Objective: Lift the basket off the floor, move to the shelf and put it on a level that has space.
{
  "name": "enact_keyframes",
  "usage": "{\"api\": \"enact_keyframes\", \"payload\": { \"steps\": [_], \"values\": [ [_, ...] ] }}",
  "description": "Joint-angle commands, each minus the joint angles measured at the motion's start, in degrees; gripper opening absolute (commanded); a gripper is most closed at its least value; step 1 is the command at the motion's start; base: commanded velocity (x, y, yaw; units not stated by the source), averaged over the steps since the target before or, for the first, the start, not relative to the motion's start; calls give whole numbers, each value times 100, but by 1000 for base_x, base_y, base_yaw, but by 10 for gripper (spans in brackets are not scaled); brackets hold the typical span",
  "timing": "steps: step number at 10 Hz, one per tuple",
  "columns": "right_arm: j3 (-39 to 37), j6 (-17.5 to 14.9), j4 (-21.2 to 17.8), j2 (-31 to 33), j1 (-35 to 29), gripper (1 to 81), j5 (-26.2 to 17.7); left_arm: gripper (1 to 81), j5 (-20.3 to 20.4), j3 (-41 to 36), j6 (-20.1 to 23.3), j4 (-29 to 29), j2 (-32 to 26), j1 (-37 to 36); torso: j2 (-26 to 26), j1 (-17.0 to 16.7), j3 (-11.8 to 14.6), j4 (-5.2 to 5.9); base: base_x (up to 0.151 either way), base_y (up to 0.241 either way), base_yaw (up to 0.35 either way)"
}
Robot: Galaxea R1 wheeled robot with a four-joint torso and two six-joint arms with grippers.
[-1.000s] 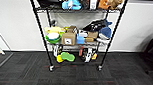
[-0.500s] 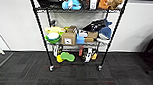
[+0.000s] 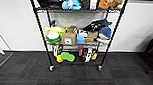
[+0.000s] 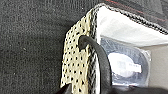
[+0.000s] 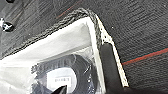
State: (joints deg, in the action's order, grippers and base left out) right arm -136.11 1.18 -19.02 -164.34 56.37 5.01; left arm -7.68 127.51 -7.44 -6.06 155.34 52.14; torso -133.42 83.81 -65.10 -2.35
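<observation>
Both sets of jaws are spread wide. Close under the left wrist camera sits the basket (image 4: 75,65), its black loop handle (image 4: 98,60) arching over the braided rim; a plastic-wrapped package (image 4: 125,66) lies inside on the pale lining, with dark carpet (image 4: 30,45) beneath. Ahead of the basket, the shelf (image 3: 76,33) stands against a white wall (image 3: 13,22), its tiers cluttered with toys and boxes.
</observation>
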Motion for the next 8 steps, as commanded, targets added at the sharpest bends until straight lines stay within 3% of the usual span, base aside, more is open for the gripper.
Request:
{"api": "enact_keyframes", "payload": {
  "steps": [1,3,4,5,8],
  "values": [
    [551,14,-58,338,-481,811,-211,811,-252,-174,-12,-62,-144,-551,0,0,-2,0,0,0,0],
    [1008,14,-49,593,-481,811,-211,811,-260,-341,-21,-53,-152,-568,0,0,-2,0,0,0,0],
    [1174,5,-49,672,-481,10,-203,811,-260,-411,-21,-36,-161,-568,0,0,-2,0,0,0,0],
    [1219,5,-49,698,-472,10,-211,10,-260,-438,-21,-53,-179,-568,0,0,-2,0,0,0,0],
    [1228,5,-58,707,-464,10,-211,10,-234,-526,-21,-62,-214,-568,0,0,-2,0,0,0,0]
  ]
}}
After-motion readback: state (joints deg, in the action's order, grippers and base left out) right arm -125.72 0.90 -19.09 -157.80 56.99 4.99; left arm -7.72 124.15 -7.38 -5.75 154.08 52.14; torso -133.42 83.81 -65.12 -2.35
